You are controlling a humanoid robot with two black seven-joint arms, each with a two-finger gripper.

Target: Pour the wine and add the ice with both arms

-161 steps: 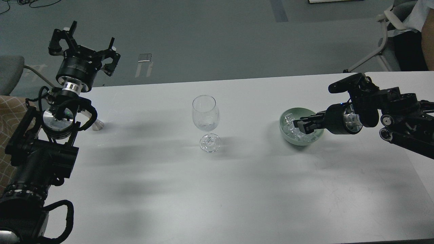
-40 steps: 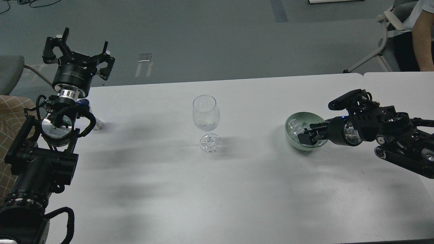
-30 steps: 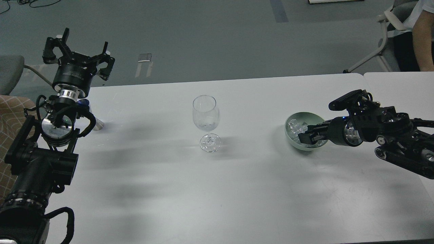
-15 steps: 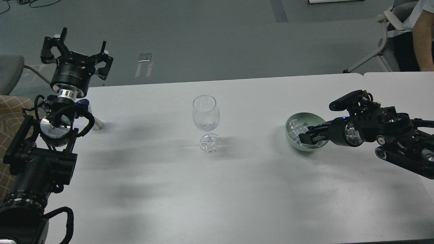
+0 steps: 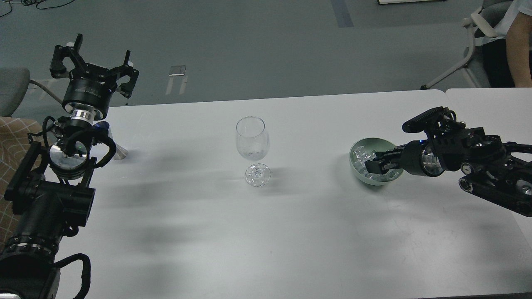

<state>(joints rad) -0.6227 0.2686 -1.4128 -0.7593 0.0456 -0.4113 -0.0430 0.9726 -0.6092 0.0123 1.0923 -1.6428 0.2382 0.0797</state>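
Observation:
A clear, empty stemmed wine glass [image 5: 252, 143] stands upright at the table's middle. A pale green bowl [image 5: 360, 176] sits to its right, its opening facing up, with several clear ice cubes [image 5: 360, 157] inside. My right gripper [image 5: 373, 165] reaches into the bowl from the right, its fingertips among the cubes. The fingers are close together, and I cannot tell whether they hold a cube. My left gripper [image 5: 94, 62] is raised at the far left, over the table's back edge, fingers spread and empty.
A small pale object with a blue part [image 5: 119, 153] lies on the table, partly hidden behind my left arm. A second table [image 5: 482, 99] adjoins on the right. A chair and a person [image 5: 515, 45] are at the back right.
Since 5.4 s ago the bowl has shifted right and nearer, with my right gripper in it. Over the last second both arms barely moved.

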